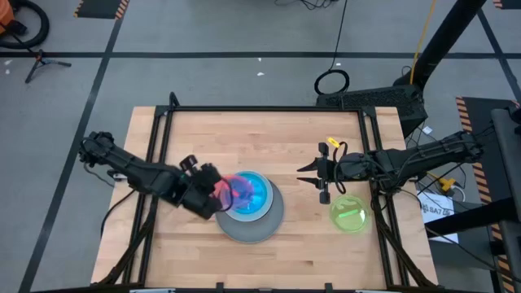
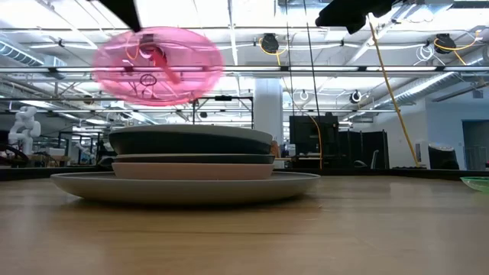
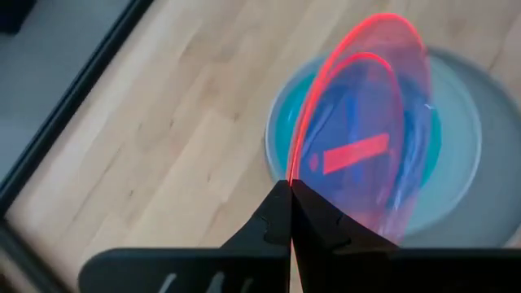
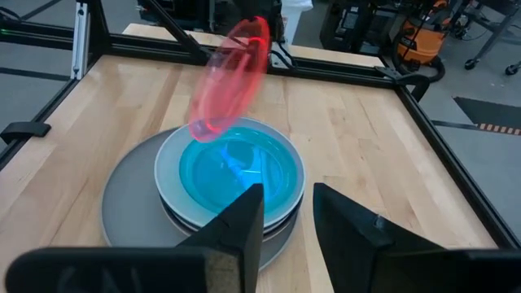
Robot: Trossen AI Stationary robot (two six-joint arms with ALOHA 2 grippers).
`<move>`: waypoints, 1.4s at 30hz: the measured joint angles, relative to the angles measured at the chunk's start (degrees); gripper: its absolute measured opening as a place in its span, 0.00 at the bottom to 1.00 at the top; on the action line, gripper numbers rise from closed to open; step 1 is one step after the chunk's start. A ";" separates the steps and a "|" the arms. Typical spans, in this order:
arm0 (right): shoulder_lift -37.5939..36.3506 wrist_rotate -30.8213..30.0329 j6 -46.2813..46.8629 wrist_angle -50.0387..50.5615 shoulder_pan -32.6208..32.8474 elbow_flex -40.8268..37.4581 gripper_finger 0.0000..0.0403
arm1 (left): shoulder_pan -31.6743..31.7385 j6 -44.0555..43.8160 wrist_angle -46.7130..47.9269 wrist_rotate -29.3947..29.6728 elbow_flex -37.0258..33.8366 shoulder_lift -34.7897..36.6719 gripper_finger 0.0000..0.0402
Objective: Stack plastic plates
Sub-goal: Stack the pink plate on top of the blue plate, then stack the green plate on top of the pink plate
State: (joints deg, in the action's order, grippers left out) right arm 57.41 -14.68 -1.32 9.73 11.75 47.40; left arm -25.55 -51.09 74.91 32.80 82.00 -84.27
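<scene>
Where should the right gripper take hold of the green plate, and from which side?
Grip the green plate by its rim, on the edge nearest the open right gripper. It lies flat on the table, so only the thin raised rim offers a hold, probably from above.

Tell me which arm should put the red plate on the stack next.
Left. Its tool is shut on the red plate, held tilted over the cyan plate topping the stack; the right tool hovers open, empty.

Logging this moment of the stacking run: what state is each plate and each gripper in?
Red plate: tilted, held in the air over the stack.
Cyan plate: flat, topmost on the stack.
Grey plate: flat, at the stack's bottom.
Green plate: flat, apart on the table.
Left gripper: shut on the red plate.
Right gripper: open, empty.
</scene>
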 joint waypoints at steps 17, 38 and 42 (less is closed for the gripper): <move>-0.02 -0.01 0.20 4.38 0.00 0.00 0.26 | 13.03 16.07 -13.80 -7.21 -0.04 -3.69 0.01; -0.04 -0.14 3.69 7.36 0.00 0.00 0.26 | 12.47 19.60 -12.91 -7.55 -0.04 -10.67 0.20; -0.02 -0.22 6.47 8.78 0.00 0.00 0.26 | 10.48 23.46 -12.22 -4.03 -0.04 -10.55 0.21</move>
State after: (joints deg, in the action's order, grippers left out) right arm 57.38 -14.90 5.15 18.51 11.75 47.40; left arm -15.07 -27.63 62.68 28.76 81.95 -94.82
